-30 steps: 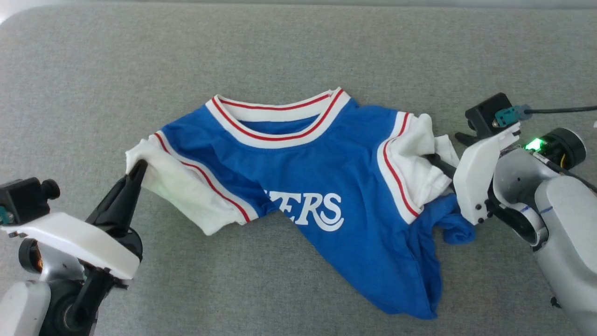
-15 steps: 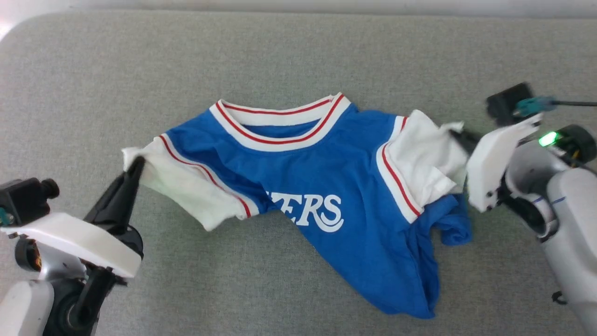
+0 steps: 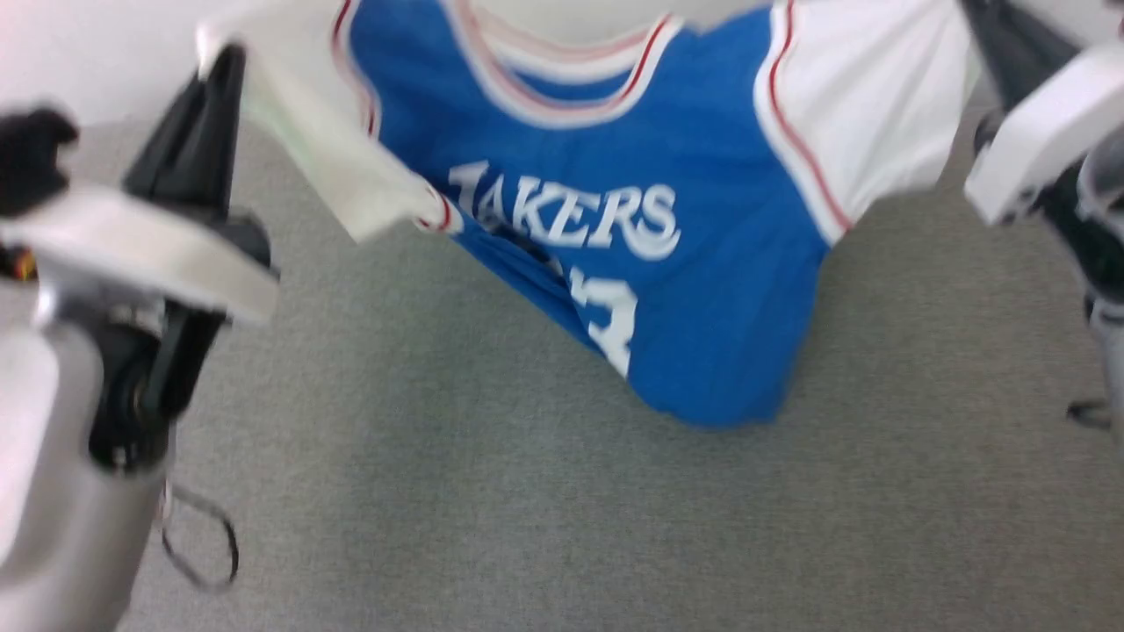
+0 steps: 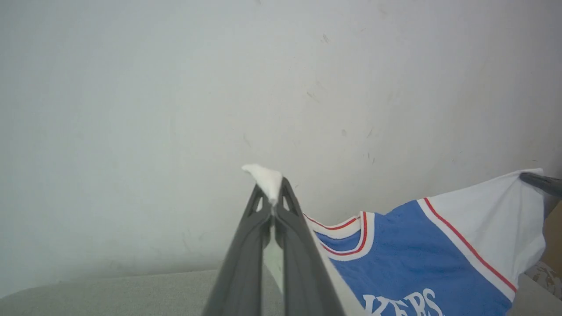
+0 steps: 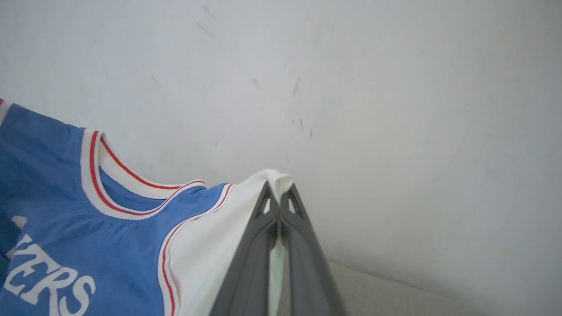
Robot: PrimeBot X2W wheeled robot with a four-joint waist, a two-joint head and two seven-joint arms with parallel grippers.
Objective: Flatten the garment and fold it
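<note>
The grey surface (image 3: 527,527) spreads below, with a pale wall (image 4: 175,87) behind it. In the head view the garment (image 3: 720,263) hangs stretched between both grippers, its hem sagging toward 6 o'clock. The left gripper (image 3: 228,61), at the shirt's 10 o'clock, is clenched on one white sleeve (image 3: 334,149). The right gripper (image 5: 279,195), at 2 o'clock, pinches the other sleeve's corner. The body is bright blue, the collar (image 3: 562,96) is striped red and white, and white lettering (image 3: 571,219) sits over a creased number (image 3: 610,320).
</note>
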